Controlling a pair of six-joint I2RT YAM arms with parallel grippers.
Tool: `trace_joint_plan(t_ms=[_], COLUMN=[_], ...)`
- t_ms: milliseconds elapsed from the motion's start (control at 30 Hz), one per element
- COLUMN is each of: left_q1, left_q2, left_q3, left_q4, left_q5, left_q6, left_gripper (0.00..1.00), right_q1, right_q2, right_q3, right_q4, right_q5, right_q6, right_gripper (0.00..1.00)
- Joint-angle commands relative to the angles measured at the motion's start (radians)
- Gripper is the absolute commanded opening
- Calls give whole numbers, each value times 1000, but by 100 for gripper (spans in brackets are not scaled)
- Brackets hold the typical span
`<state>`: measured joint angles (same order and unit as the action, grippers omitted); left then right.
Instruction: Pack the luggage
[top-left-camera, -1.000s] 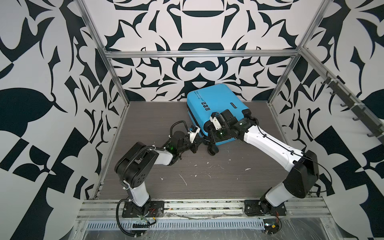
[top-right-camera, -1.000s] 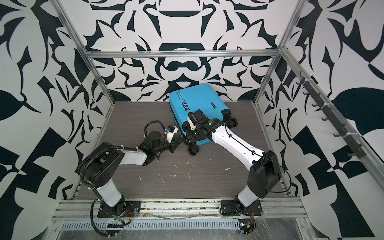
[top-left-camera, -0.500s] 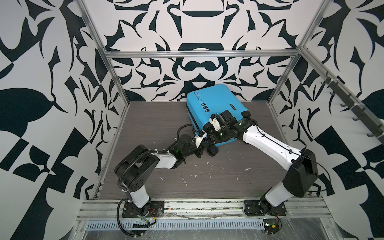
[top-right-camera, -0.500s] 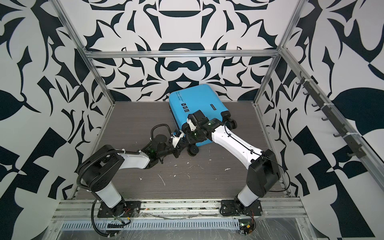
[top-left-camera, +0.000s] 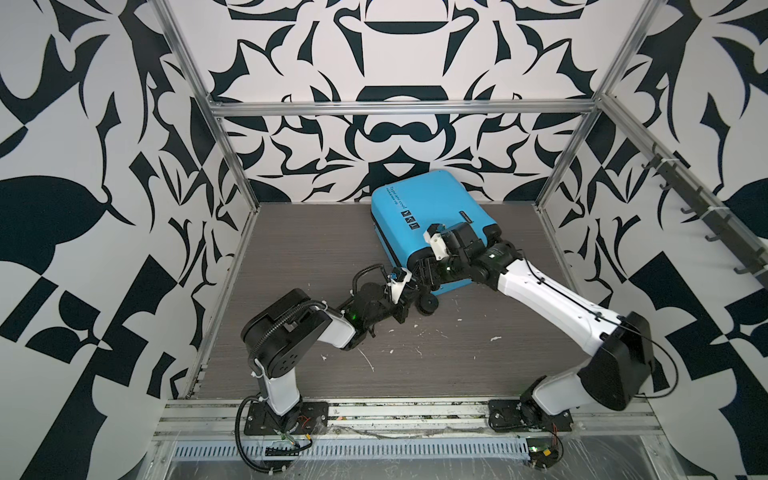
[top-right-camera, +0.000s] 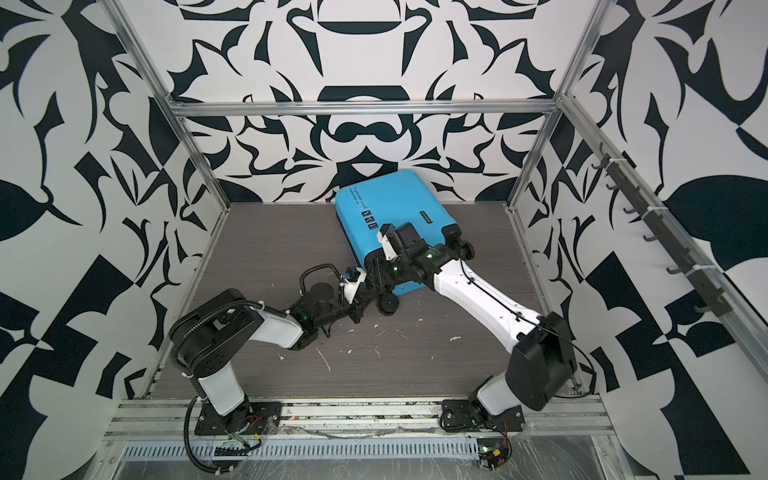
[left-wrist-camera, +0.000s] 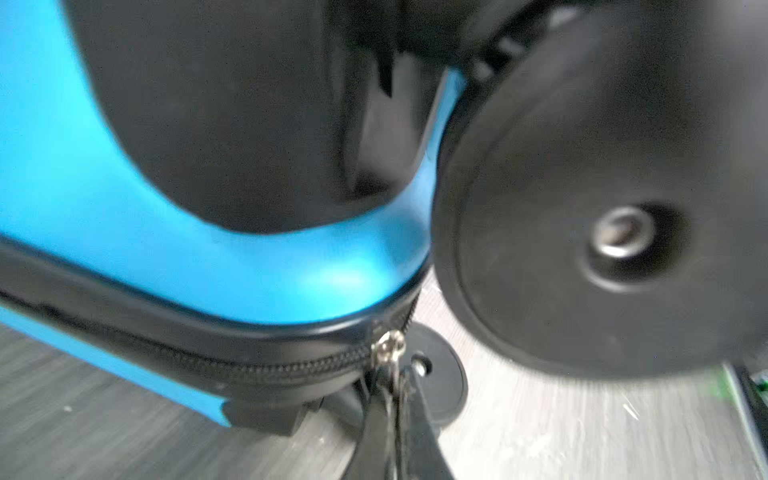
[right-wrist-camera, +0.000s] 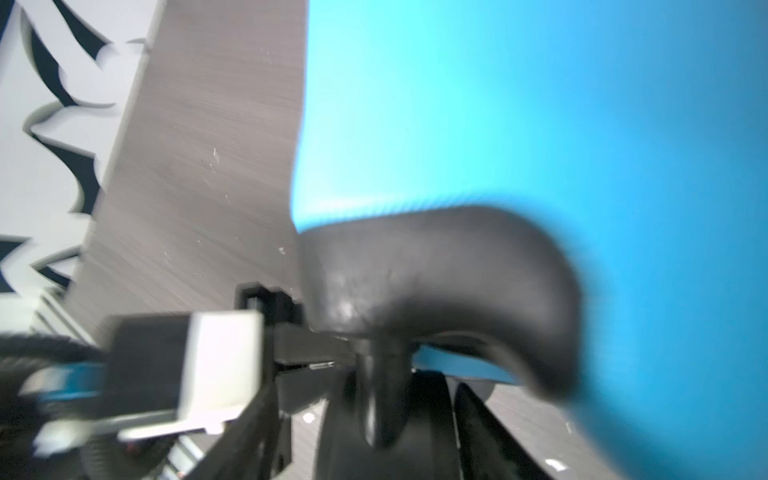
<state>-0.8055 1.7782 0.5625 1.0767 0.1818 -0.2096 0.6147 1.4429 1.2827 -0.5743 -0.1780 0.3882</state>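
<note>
The luggage (top-left-camera: 424, 216) lies flat and closed at the back of the counter (top-left-camera: 311, 257), right of centre, wheels toward the arms; its inside is hidden. At its near corner the left hand (left-wrist-camera: 392, 386) is pinched tight on the zipper pull (left-wrist-camera: 388, 345). The right hand (top-left-camera: 424, 270) sits at the same corner, fingers either side of a black wheel (right-wrist-camera: 386, 432); blur hides whether they grip it. White flecks (top-left-camera: 368, 361) dot the grey wood-grain counter, ringed by black-and-white patterned walls (top-left-camera: 374, 137).
</note>
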Motion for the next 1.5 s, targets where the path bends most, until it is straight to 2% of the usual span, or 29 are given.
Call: trace_joint_plan(t_ms=[0, 67, 133, 267, 467, 633, 800, 1000, 1200, 1333, 1400, 1467], left_q1=[-17, -17, -17, -17, -16, -8, 14, 43, 49, 49, 49, 48], left_q2=[-3, 1, 4, 9, 24, 25, 25, 18, 35, 48, 52, 56], left_q3=[0, 0, 0, -1, -5, -12, -21, -23, -13, -12, -11, -10], left_q4=[163, 164, 164, 166, 179, 188, 205, 206, 214, 238, 242, 247], left_q5=[50, 48, 47, 45, 48, 54, 71, 107, 133, 139, 143, 146], left_q6=[-4, -7, -7, -10, -18, -25, -45, -65, -74, -86, -89, -91], left_gripper=[0, 0, 0, 0, 0, 0, 0, 0, 0, 0, 0, 0], right_q1=[-10, -19, -42, -169, -483, -621, -669, -668, -669, -668, -668, -668], right_q2=[-93, -115, -118, -127, -180, -126, -98, -168, -126, -98, -87, -72], right_q3=[20, 35, 70, 86, -3, -43, -117, -262, -240, -234, -224, -208], right_q4=[41, 6, -68, -160, -84, -15, 77, 244, 239, 249, 239, 223], right_q5=[41, 80, 173, 272, 222, 133, 67, -21, 0, -26, -37, -42], right_q6=[-31, -50, -65, -47, -34, -62, -131, -158, -195, -197, -203, -210], right_gripper=[77, 80, 81, 83, 91, 92, 85, 85, 85, 84, 80, 73])
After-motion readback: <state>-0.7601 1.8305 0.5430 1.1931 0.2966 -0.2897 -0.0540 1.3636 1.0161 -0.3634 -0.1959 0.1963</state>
